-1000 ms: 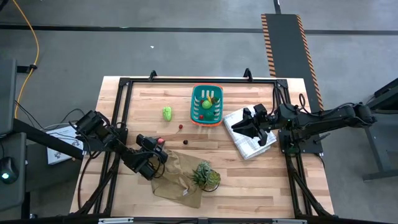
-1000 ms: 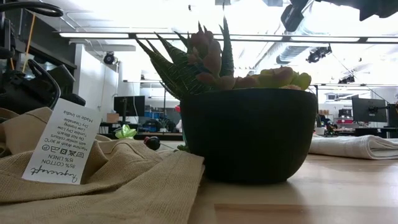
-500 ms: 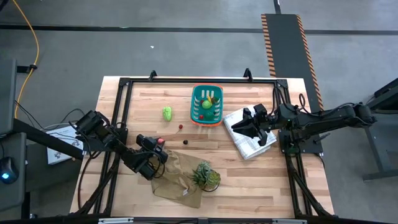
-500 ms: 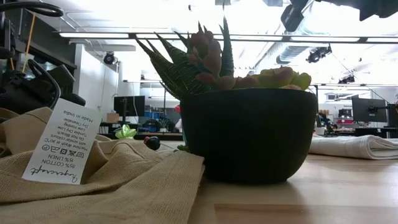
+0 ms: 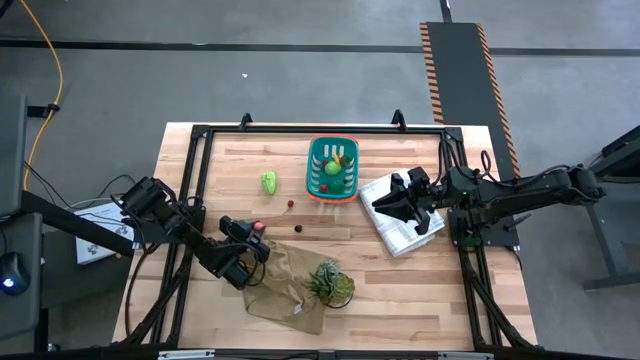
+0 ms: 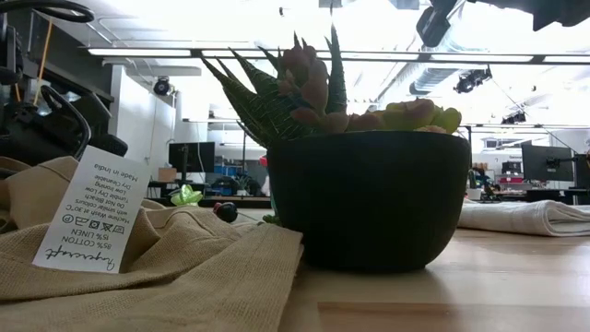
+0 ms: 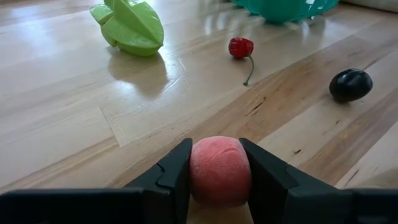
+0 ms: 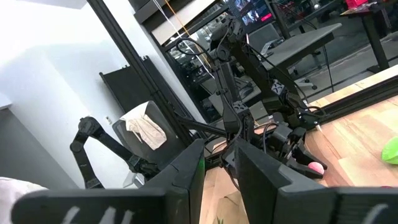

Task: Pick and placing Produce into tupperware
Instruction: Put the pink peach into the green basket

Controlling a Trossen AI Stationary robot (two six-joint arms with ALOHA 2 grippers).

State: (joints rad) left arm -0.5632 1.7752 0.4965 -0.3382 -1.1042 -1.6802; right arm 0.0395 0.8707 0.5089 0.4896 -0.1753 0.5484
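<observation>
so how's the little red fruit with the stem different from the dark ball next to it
The red fruit is bright red, bumpy and has a thin stem curling onto the wood; the dark ball is near black, smooth, glossy and shows no stem. In the left wrist view the ball looks larger. Both lie loose on the table, outside the teal basket.

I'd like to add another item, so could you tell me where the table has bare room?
Bare wood lies between the checked cloth and potted plant, and left of the green piece. Crowded: around the teal basket and tan cloth.
</observation>
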